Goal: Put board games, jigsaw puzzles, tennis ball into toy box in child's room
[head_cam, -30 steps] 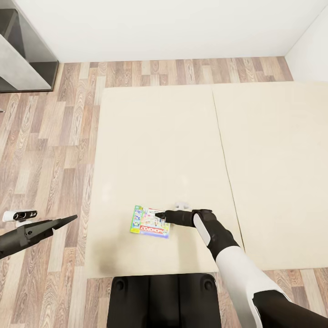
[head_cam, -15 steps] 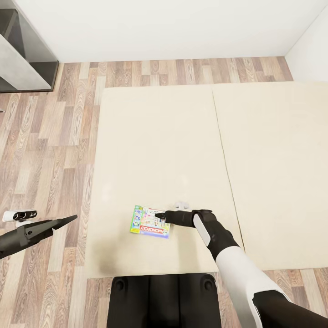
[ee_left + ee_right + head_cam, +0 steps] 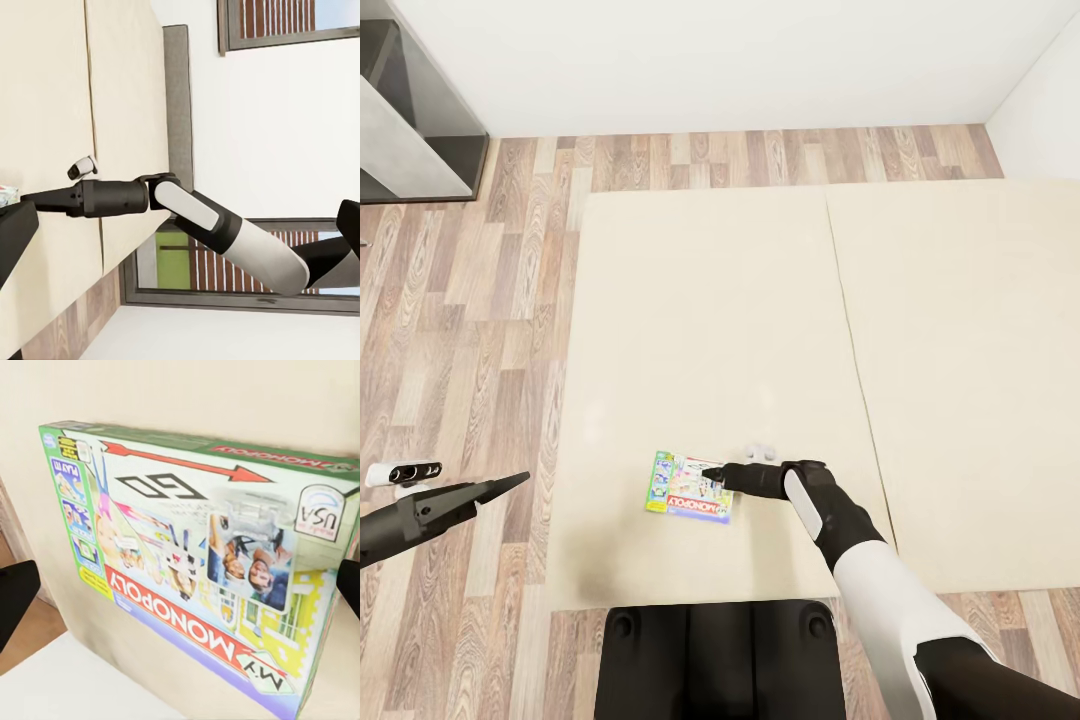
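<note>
**Right gripper lined up on the board game lying on the bed**

The board game, a flat box with a white-green lid and a red strip, lies flat on the beige mattress of the bed, close to the near edge where the robot stands. This position explains the posture of the right arm: it is stretched forward and low, so that the right gripper comes to the box from its right side, almost level with the mattress.

In the right wrist view the lid of the board game takes most of the picture, and the two dark fingertips stand far apart at the two edges of the picture. So the gripper is wide open and holds nothing yet (the box is between the fingers in that view, but I cannot tell if they touch it). I judge that the step in hand is the approach for a grasp across the thin box.

The left gripper is held out over the wood floor, to the left of the bed and well apart from the box, probably only to stay out of the way. How far it is open I cannot tell; it carries nothing that I can see.
</note>
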`<state>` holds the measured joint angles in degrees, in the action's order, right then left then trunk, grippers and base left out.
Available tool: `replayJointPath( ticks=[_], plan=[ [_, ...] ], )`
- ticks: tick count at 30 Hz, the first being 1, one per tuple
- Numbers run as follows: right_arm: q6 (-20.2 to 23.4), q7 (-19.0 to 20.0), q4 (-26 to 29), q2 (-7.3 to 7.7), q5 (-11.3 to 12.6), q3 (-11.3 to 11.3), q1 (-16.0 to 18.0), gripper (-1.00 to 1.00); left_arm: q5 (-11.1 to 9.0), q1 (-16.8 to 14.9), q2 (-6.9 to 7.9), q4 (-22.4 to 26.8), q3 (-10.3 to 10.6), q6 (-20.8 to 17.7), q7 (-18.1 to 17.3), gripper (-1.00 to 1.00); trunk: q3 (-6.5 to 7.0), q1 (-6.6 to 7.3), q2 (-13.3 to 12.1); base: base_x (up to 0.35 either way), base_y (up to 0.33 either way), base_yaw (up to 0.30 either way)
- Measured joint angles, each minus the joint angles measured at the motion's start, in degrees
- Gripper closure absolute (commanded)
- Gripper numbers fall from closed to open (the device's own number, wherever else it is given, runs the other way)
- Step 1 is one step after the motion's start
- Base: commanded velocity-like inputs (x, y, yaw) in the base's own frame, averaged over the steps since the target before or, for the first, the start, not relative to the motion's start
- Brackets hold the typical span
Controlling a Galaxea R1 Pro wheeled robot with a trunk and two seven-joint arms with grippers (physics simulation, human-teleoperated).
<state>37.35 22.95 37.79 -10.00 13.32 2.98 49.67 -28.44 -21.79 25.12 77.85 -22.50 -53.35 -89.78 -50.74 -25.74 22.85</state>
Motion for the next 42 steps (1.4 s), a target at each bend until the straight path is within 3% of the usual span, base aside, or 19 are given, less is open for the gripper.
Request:
replayJointPath(
  ticks=[10, 11, 12, 23, 42],
  plan=[
    [0.04, -0.44, -0.15, 0.12, 1.10, -0.05, 0.00, -1.00, 0.02, 0.00, 0.00, -0.01, 0.00, 0.00, 0.00, -1.00, 0.00, 0.01, 0.01, 0.000, 0.000, 0.000],
    [0.02, -0.47, -0.19, 0.20, 1.02, -0.03, 0.01, -1.00, 0.02, 0.01, 0.00, 0.00, 0.00, 0.00, 0.00, -1.00, 0.00, 0.02, 0.02, 0.000, 0.000, 0.000],
    [-0.62, -1.04, -0.24, 0.37, -1.26, -0.11, -0.03, -1.00, 0.02, 0.00, 0.00, 0.01, 0.00, -0.01, 0.00, -1.00, 0.00, -0.02, -0.02, 0.000, 0.000, 0.000],
    [-0.64, -2.23, -0.24, 1.56, -1.41, -0.33, -0.03, -1.00, 0.02, 0.00, 0.00, 0.01, 0.00, 0.00, 0.00, -1.00, 0.00, -0.01, -0.02, 0.000, 0.000, 0.000],
    [-1.12, -2.33, -0.49, 1.43, -1.39, -0.44, -0.01, -1.00, 0.02, 0.00, 0.00, 0.00, 0.00, 0.00, 0.00, -1.00, 0.00, -0.01, -0.02, 0.000, 0.000, 0.000]
  ],
)
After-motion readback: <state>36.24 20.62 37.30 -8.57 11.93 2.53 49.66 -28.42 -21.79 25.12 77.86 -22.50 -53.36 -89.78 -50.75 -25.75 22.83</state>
